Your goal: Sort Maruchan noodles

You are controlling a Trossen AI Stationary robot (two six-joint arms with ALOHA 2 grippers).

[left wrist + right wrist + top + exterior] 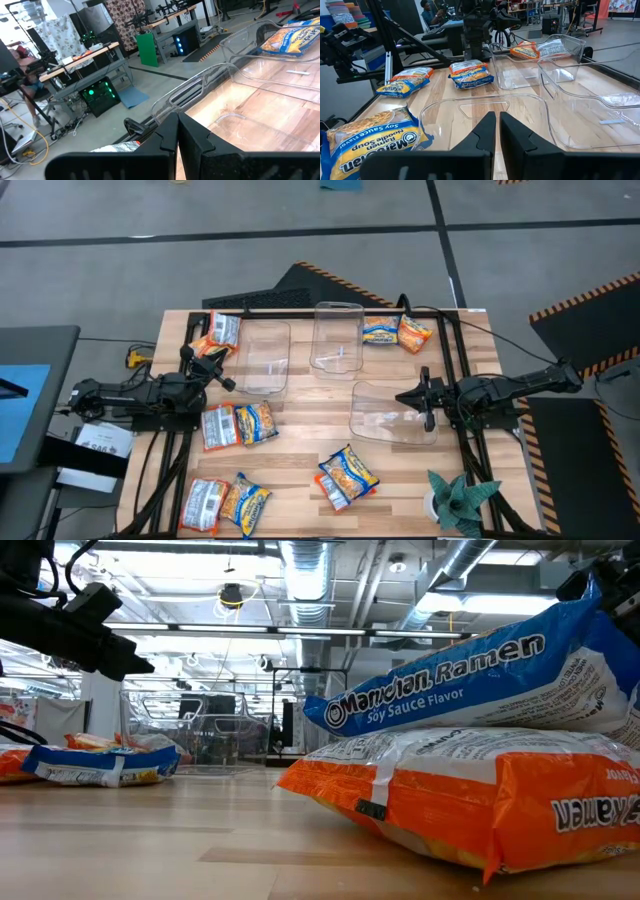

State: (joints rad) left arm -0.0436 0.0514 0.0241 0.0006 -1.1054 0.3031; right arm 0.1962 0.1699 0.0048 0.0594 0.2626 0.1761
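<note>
Ramen packets lie flat in scattered groups on the wooden table. An orange and silver pair (222,330) sits at the far left, and a blue-yellow one (380,330) beside an orange one (413,333) at the far right. A silver (218,426) and a yellow-orange packet (256,422) lie mid-left, with two more (225,502) at the near left. A blue-yellow packet (470,680) rests on an orange one (480,800) near the middle. My left gripper (215,370) (177,135) is shut, beside the left clear bin (265,358). My right gripper (425,398) (497,131) is slightly open, at the right rim of the near-right bin (390,415).
A third clear bin (337,335) stands at the far middle. A small green plant (457,498) sits at the near right corner. Black frame rails (455,350) run along the table's sides. Bare wood lies between the bins and the near packets.
</note>
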